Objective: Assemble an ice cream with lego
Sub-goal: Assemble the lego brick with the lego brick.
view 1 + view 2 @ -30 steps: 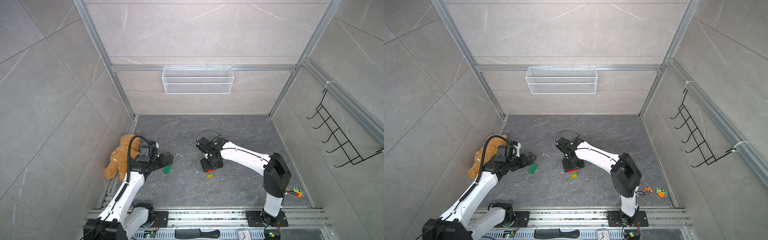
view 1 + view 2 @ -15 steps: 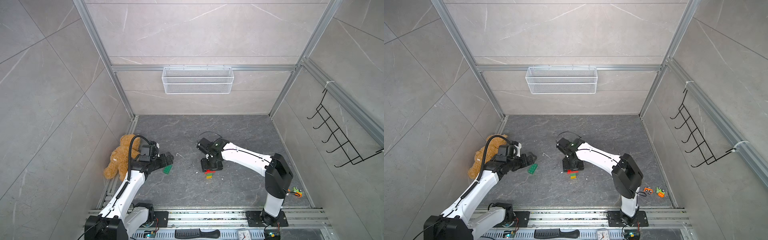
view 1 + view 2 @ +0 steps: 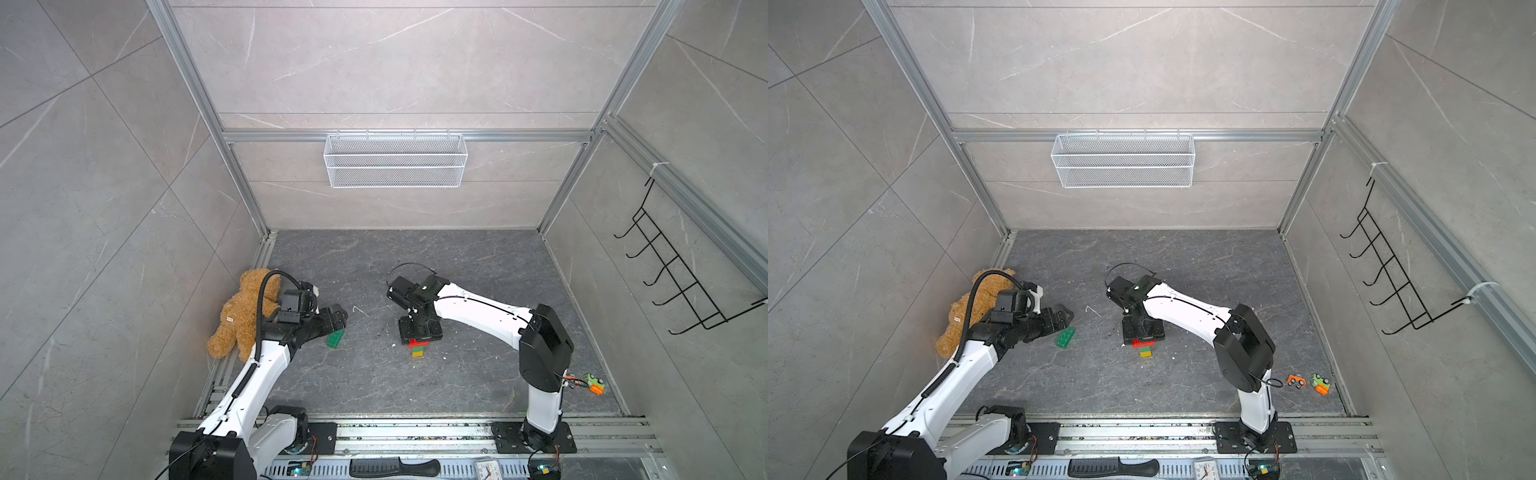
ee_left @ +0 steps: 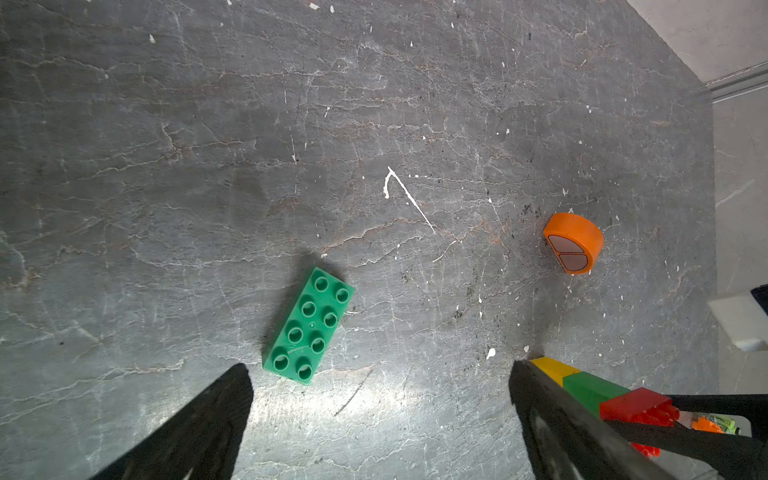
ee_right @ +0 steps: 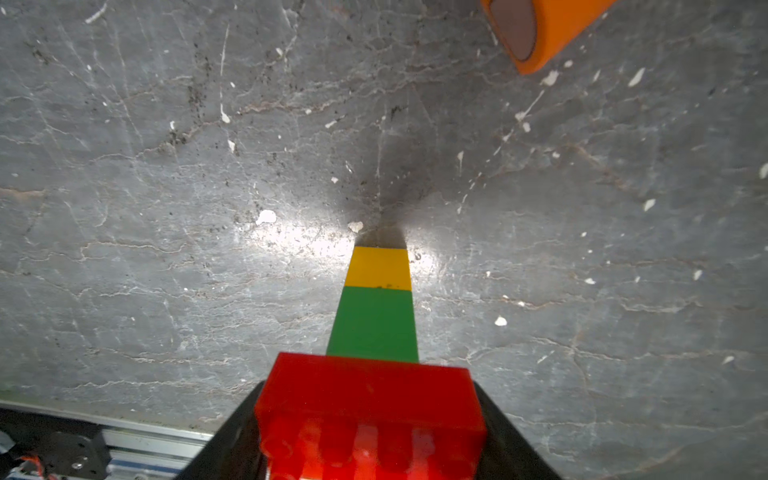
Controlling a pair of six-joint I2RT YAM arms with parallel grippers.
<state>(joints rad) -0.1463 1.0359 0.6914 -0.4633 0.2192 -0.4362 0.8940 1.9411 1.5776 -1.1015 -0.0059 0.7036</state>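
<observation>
A: Right pincer (image 5: 370, 415): clamped on the red brick (image 5: 370, 390) of the part-built ice cream (image 5: 374, 324), yellow end down, near the middle of the table (image 5: 166, 208). Left pincer (image 4: 378, 370): wide, empty, just beside the wide green brick (image 4: 309, 324), nearer the left edge.

B: Step, by my reading: adding the green. Next: grasp it, align the studs. Orange cap (image 4: 573, 243): shown in the wrist views only, hidden in both top views.
</observation>
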